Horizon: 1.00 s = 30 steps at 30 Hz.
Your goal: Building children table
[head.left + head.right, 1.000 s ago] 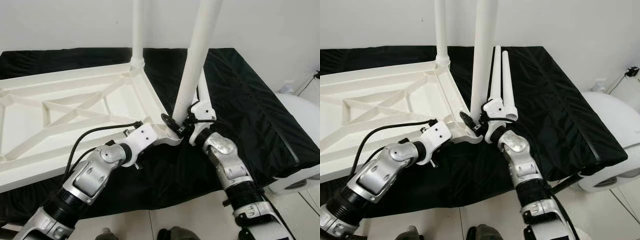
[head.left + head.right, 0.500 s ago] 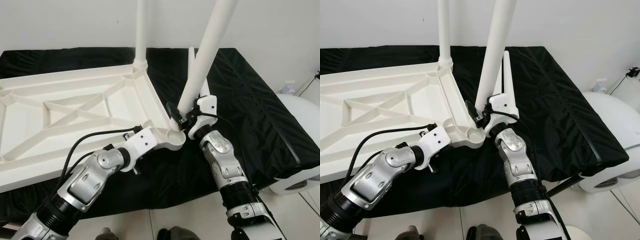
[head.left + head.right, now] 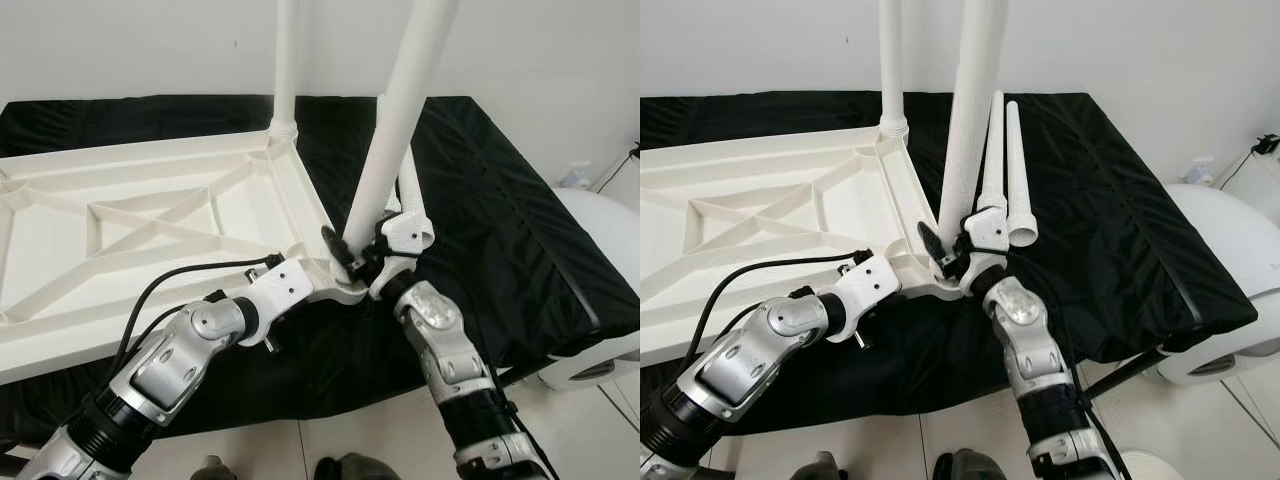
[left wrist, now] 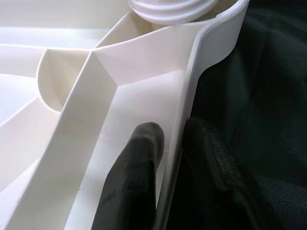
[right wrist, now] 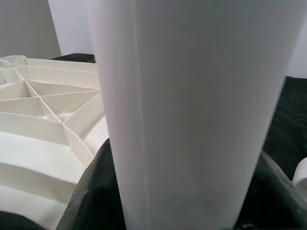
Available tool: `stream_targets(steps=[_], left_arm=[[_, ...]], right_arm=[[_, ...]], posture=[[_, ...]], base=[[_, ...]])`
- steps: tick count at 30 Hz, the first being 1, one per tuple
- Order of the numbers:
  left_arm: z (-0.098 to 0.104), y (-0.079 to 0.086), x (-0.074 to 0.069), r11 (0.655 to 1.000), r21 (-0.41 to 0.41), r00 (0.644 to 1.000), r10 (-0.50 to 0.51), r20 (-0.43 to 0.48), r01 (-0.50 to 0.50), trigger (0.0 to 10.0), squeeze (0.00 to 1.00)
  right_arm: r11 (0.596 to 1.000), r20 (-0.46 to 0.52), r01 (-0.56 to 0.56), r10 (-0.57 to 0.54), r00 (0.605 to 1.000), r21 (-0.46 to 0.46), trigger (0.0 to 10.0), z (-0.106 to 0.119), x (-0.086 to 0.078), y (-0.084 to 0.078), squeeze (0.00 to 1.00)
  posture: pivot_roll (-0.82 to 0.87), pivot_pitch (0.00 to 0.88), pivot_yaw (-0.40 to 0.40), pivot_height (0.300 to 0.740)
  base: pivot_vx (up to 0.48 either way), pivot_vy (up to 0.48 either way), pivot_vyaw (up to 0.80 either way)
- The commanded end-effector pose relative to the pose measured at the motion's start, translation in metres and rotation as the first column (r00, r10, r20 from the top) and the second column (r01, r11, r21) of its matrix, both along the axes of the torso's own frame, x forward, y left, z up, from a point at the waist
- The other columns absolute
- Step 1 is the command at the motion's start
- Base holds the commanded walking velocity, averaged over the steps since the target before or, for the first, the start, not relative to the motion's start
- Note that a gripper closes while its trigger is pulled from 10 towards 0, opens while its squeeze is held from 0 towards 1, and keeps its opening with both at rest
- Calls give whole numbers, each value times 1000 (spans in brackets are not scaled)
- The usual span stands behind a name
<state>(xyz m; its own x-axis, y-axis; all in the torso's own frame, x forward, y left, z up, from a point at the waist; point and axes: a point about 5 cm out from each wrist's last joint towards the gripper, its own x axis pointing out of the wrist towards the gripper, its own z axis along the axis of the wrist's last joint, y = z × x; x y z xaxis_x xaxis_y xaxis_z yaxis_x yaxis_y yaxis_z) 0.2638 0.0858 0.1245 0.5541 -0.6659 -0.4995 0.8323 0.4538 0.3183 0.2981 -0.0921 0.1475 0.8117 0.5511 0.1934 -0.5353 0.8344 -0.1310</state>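
The white tabletop (image 3: 60, 330) lies upside down on a black cloth. One white leg (image 3: 286, 60) stands fitted in its far corner. My right gripper (image 3: 347, 258) is shut on a second leg (image 3: 395, 120), low on its shaft, with the base at the near right corner socket (image 3: 335, 288) and the leg tilted to the right. In the right wrist view this leg (image 5: 192, 96) sits between the black fingers (image 5: 88, 196). My left gripper (image 4: 170, 143) is shut on the tabletop's rim (image 4: 192, 96) beside that corner. Two loose legs (image 3: 1012, 170) lie on the cloth behind.
The black cloth (image 3: 500, 220) covers a low platform that ends near my arms, with tiled floor (image 3: 350, 430) below. A white rounded object (image 3: 600, 300) stands at the right. A white wall (image 3: 150, 40) runs behind. A black cable (image 3: 190, 270) loops over my left arm.
My right gripper moved the leg's base toward me and to the left, from beside the corner back onto the socket. The leg stands steeper now. The left gripper kept its hold on the rim.
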Motion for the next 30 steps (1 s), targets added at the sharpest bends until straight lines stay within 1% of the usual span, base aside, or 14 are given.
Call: stream_targets(steps=[1,5,12,17,21,30], left_arm=[[-5,-5,-5,994,12,991,-108,-77,109,10000,0],[-4,-6,-3,995,14,992,-101,-72,102,10000,0],[-3,-7,-2,995,11,992,-103,-67,104,10000,0],[-3,-7,-2,995,11,993,-101,-66,102,10000,0],[-3,-7,-3,994,9,992,-105,-67,106,10000,0],[-2,-9,-2,994,4,992,-107,-66,108,10000,0]], right_arm=[[1000,-2,-18,18,1000,-3,10000,0,-4,1,0],[1000,-19,-11,11,1000,-1,10000,-2,-7,-1,0],[999,-38,42,-43,998,-25,10000,-9,-11,-10,0],[995,-22,88,-89,996,-40,10000,-10,-12,-17,0],[991,-17,124,-125,992,-50,10000,-11,-10,-21,0],[987,-15,148,-149,989,-55,10000,-12,-5,-21,0]], posture=[[33,39,-72,740],[30,41,-69,740],[32,41,-70,740],[31,42,-69,740],[30,43,-68,740],[26,43,-69,740]], base=[[0,0,0],[0,0,0],[0,0,0],[0,0,0],[0,0,0],[0,0,0]])
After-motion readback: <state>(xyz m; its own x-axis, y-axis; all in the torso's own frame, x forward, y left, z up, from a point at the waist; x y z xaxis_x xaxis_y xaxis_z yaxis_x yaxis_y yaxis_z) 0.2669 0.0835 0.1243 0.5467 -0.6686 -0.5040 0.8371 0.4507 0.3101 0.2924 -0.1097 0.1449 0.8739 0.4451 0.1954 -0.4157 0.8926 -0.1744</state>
